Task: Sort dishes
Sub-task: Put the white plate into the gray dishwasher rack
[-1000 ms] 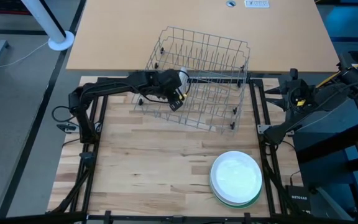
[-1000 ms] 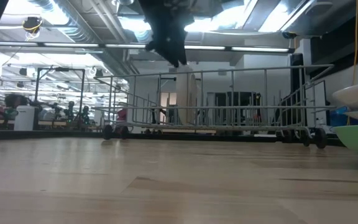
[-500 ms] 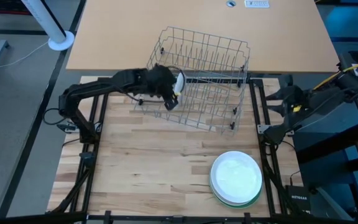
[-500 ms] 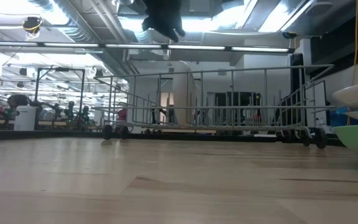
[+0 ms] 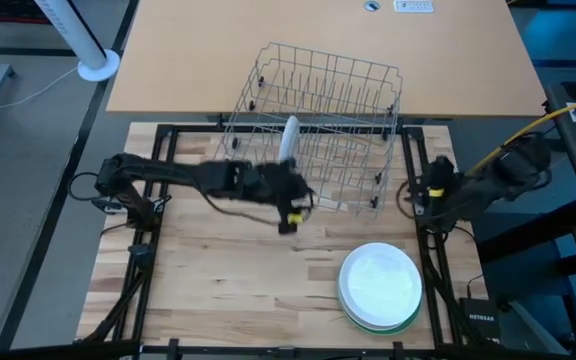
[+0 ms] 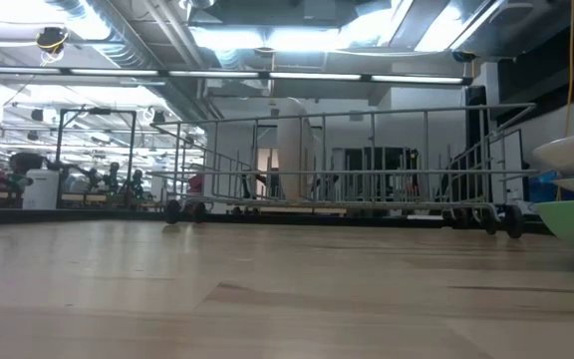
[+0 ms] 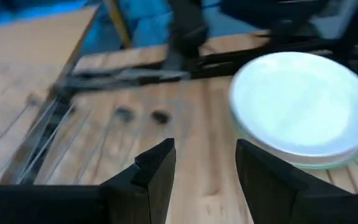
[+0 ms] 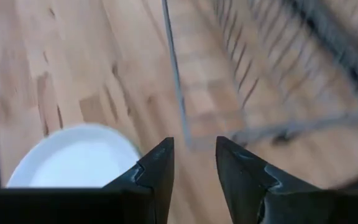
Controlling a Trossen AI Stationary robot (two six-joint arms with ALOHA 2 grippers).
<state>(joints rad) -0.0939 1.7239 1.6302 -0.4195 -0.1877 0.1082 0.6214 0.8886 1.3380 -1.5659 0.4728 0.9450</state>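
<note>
Broadly, the wooden surface (image 5: 228,270) carried a grey wire rack (image 5: 318,125) at its far edge, one white plate (image 5: 289,137) standing upright in it. The stack of plates (image 5: 379,286), white over a light green one, sat near the front right corner. The left gripper (image 5: 290,208), fingers spread and empty, hovered just in front of the rack. The right gripper (image 5: 415,193) was moving at the right edge, fingers parted, empty. Best approach: descend squarely on the top plate's rim.

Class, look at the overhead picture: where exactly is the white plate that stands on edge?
In the high view the white plate stands on edge inside the wire rack, near its left-hand side, just beyond the left gripper.
</note>
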